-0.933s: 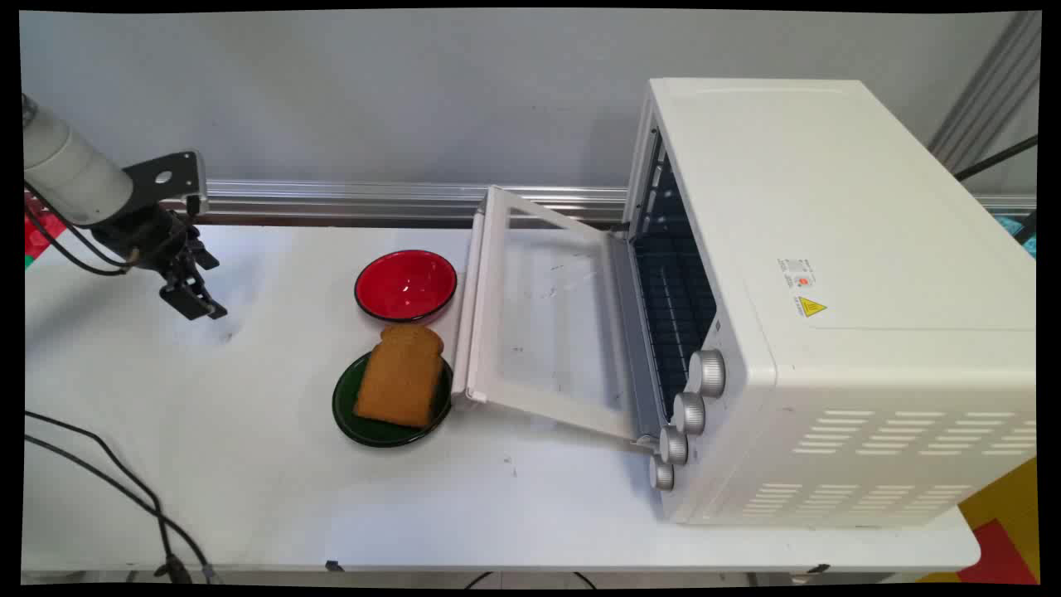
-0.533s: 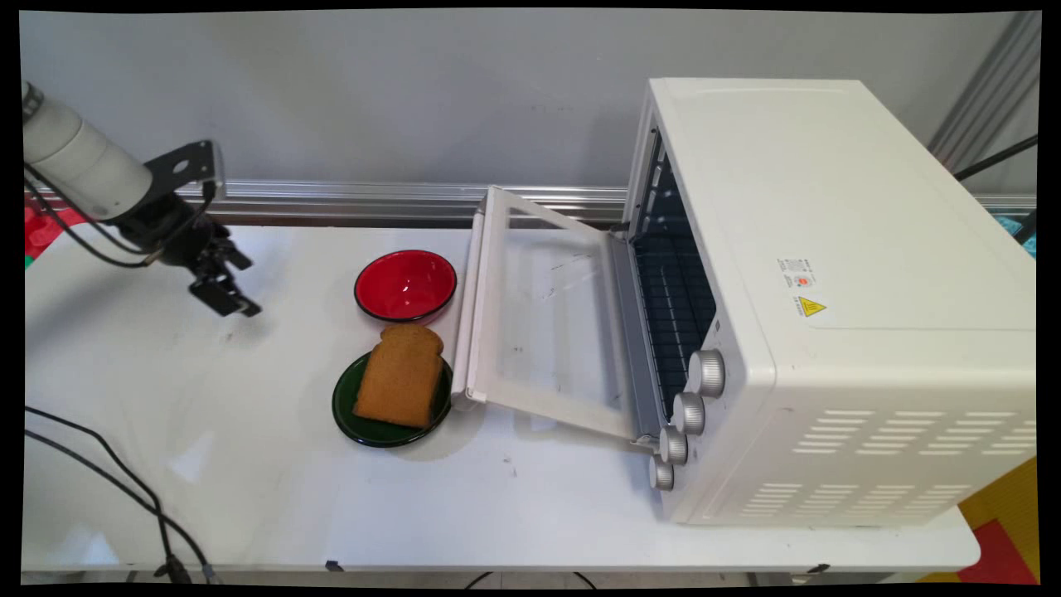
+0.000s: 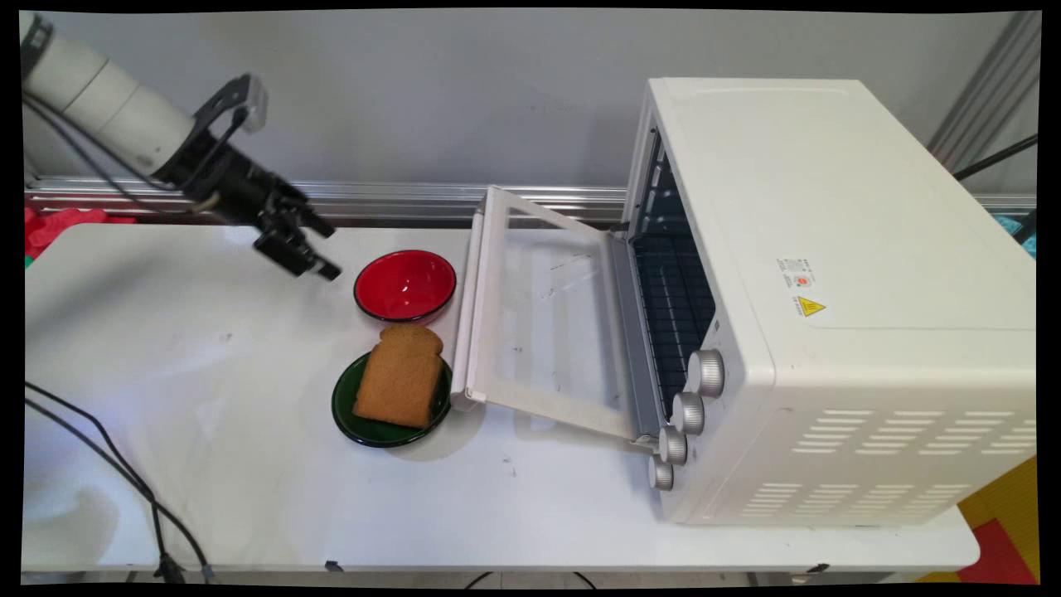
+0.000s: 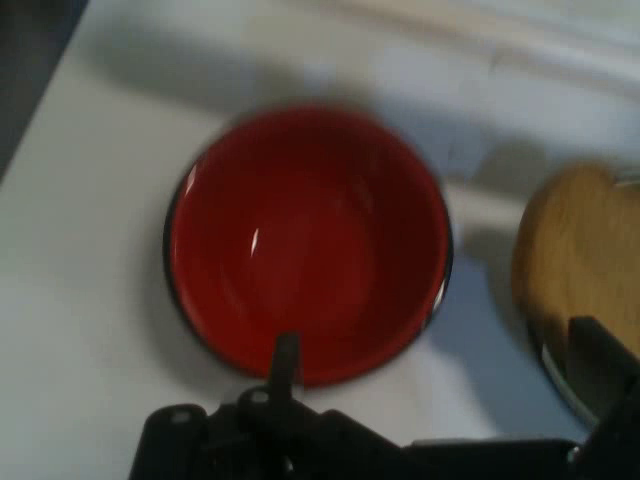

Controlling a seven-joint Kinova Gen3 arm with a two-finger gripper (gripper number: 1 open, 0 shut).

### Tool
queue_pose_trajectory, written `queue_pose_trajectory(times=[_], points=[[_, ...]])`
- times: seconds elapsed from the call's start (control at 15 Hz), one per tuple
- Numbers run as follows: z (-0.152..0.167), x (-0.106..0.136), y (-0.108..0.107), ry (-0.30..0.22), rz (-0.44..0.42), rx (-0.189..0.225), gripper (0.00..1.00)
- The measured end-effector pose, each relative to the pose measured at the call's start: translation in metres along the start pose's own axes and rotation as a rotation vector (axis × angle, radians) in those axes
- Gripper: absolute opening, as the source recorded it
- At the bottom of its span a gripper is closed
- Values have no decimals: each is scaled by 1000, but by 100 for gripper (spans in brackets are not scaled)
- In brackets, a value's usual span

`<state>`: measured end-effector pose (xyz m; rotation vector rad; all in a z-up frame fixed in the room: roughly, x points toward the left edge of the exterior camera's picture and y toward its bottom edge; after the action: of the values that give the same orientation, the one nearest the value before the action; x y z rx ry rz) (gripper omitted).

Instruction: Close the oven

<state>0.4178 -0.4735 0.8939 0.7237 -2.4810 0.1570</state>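
Observation:
My black gripper (image 3: 329, 252) hangs open and empty above the table, just left of a red bowl (image 3: 405, 284). In the hand view the red bowl (image 4: 308, 240) fills the middle, with the gripper (image 4: 445, 365) wide apart below it; one finger (image 4: 287, 360) overlaps the bowl's rim. A brown slice of bread (image 3: 399, 375) lies on a dark green plate (image 3: 352, 414) in front of the bowl. The bread (image 4: 580, 260) also shows at the right edge of the hand view.
A white toaster oven (image 3: 829, 290) stands on the right, its glass door (image 3: 539, 307) folded down towards the bowl and plate. Black cables (image 3: 108, 473) trail over the table's front left. A metal rail (image 3: 390, 199) runs along the wall.
The gripper has moved right and slightly up, from the far left of the table to just beside the red bowl. Bowl, bread and oven have not moved.

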Motion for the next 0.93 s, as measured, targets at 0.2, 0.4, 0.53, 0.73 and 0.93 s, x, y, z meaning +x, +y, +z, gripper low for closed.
queue_pose_trajectory(times=[0.2, 0.4, 0.53, 0.73, 0.93], points=[[3, 21, -10, 56, 47, -46, 100], [8, 34, -18, 73, 136, -101, 100], [10, 38, -22, 74, 194, -136, 100], [15, 43, -31, 69, 265, -172, 100], [17, 46, -40, 65, 307, -188, 100]])
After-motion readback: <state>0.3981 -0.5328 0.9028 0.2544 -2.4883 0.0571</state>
